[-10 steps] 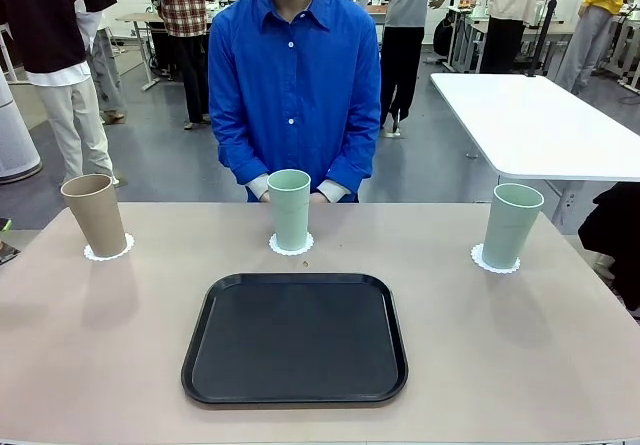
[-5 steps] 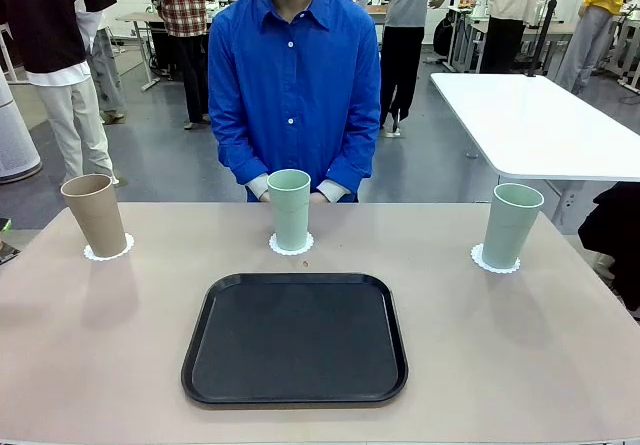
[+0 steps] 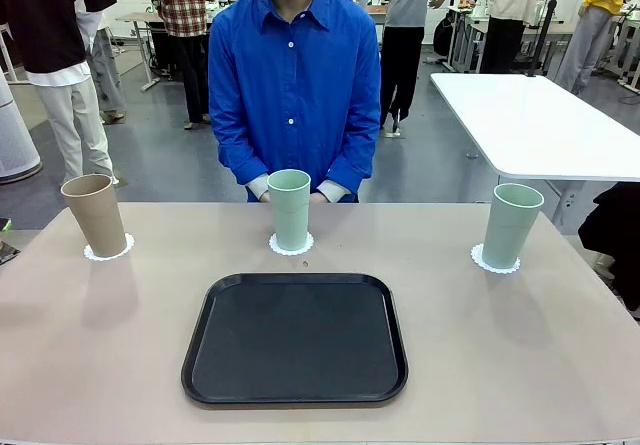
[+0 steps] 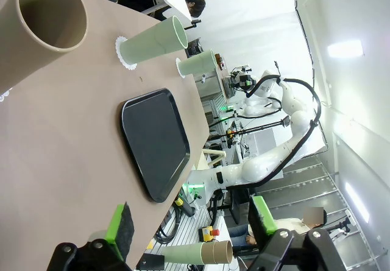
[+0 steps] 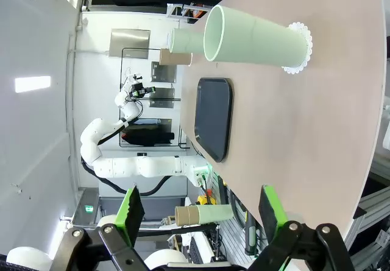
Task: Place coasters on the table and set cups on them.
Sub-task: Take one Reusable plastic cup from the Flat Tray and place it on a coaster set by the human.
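Three cups stand on the table [image 3: 520, 365], each on a white lacy coaster. The tan cup [image 3: 95, 215] and its coaster [image 3: 108, 253] are at the far left. A mint cup [image 3: 290, 210] stands on a coaster [image 3: 291, 246] at the far middle, just in front of the person's hands. The other mint cup [image 3: 511, 225] has its coaster [image 3: 495, 261] at the far right. My left gripper [image 4: 189, 222] is open and holds nothing; the tan cup [image 4: 52, 21] lies ahead of it. My right gripper [image 5: 201, 213] is open too, well short of the right mint cup [image 5: 253, 36].
A black tray [image 3: 295, 337] lies bare at the near middle of the table. A person in a blue shirt [image 3: 293, 85] stands at the far edge behind the middle cup. A white table [image 3: 530, 115] stands beyond the right corner.
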You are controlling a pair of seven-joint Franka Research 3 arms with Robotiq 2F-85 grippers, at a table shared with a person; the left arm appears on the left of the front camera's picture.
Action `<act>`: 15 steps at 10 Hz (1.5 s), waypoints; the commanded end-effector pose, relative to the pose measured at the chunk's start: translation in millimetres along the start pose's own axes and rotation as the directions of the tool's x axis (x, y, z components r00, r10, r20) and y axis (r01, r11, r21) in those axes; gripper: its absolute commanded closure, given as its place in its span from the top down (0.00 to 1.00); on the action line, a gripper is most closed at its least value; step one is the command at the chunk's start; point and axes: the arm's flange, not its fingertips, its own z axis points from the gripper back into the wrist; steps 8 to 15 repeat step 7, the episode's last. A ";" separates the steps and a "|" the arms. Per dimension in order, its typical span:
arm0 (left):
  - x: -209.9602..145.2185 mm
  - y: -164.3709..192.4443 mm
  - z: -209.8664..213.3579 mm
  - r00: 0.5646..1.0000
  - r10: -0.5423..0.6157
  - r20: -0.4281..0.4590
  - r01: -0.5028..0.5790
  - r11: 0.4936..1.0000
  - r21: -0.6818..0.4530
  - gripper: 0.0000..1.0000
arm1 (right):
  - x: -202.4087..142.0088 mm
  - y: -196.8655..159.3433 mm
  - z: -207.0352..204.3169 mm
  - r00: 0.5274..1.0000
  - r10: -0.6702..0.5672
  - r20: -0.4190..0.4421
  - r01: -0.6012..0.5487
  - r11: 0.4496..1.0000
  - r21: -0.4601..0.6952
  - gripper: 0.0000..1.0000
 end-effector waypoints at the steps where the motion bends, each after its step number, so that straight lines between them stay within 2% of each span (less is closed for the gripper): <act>1: -0.4 -2.8 1.0 1.000 -0.006 0.001 0.006 1.000 -0.007 1.00 | -0.3 0.2 -0.1 1.000 -0.006 -0.003 0.006 1.000 -0.004 1.00; 15: -0.4 -2.8 1.0 1.000 -0.006 0.001 0.006 1.000 -0.007 1.00 | -0.3 0.2 -0.1 1.000 -0.006 -0.003 0.006 1.000 -0.004 1.00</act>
